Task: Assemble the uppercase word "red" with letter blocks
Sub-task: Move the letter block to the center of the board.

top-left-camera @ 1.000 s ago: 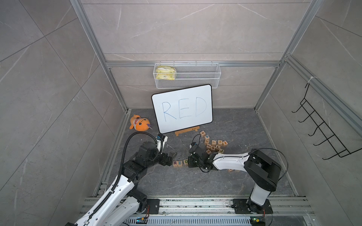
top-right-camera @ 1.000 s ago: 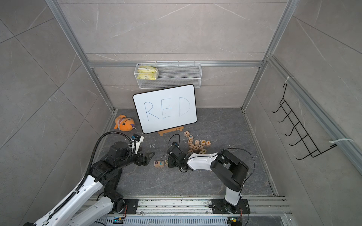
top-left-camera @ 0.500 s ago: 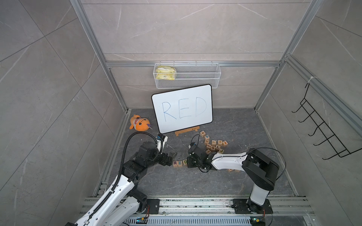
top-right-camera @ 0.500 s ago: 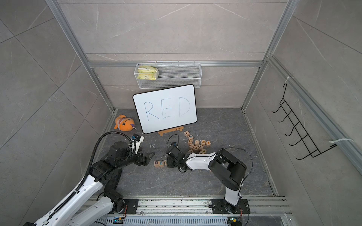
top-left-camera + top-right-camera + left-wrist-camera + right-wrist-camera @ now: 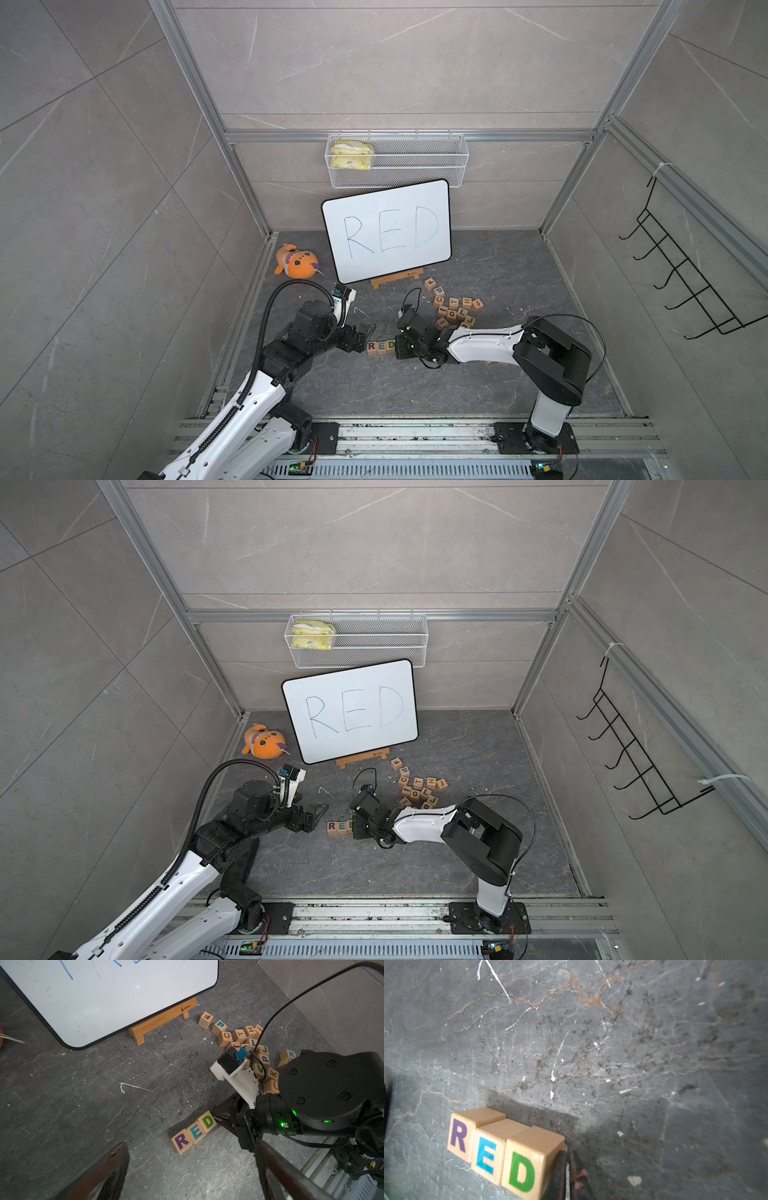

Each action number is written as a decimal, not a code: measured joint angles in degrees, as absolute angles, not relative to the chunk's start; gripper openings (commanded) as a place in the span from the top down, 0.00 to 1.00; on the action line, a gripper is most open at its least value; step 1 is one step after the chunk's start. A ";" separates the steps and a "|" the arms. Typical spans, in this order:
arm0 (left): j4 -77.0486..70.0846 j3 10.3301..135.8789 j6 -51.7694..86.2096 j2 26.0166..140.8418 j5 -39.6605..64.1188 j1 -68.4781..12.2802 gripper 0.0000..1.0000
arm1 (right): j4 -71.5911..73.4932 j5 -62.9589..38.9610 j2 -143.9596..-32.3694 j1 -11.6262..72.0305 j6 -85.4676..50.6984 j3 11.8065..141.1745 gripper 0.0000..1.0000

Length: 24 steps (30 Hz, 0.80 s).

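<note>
Three light-wood letter blocks stand side by side on the grey floor and read as the word "red": purple R [image 5: 181,1141], blue E [image 5: 196,1132], green D [image 5: 207,1122]. The row also shows in both top views [image 5: 381,345] [image 5: 340,826] and in the right wrist view, where the D [image 5: 522,1172] is nearest. My right gripper [image 5: 566,1159] [image 5: 400,347] is shut and holds nothing; its tips touch the D block's outer side. My left gripper [image 5: 190,1147] [image 5: 360,337] is open just left of the R, apart from it.
A white board [image 5: 386,230] with handwritten "RED" leans on a wooden stand [image 5: 397,277] behind. Several spare blocks [image 5: 453,309] lie in a pile at the back right of the row. An orange plush toy [image 5: 296,262] lies at the back left. A wire basket [image 5: 397,160] hangs on the back wall.
The right arm's elbow has edged slightly to the left while its gripper stayed at the D block. The left arm and the other blocks have not visibly moved; the D block has been pushed left up to the E.
</note>
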<state>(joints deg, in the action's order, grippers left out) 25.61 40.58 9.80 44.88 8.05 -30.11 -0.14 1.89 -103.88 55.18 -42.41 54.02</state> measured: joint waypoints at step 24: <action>25.63 40.58 9.80 44.88 8.03 -30.11 0.03 | -0.16 1.89 -103.83 55.44 -42.39 54.33 0.88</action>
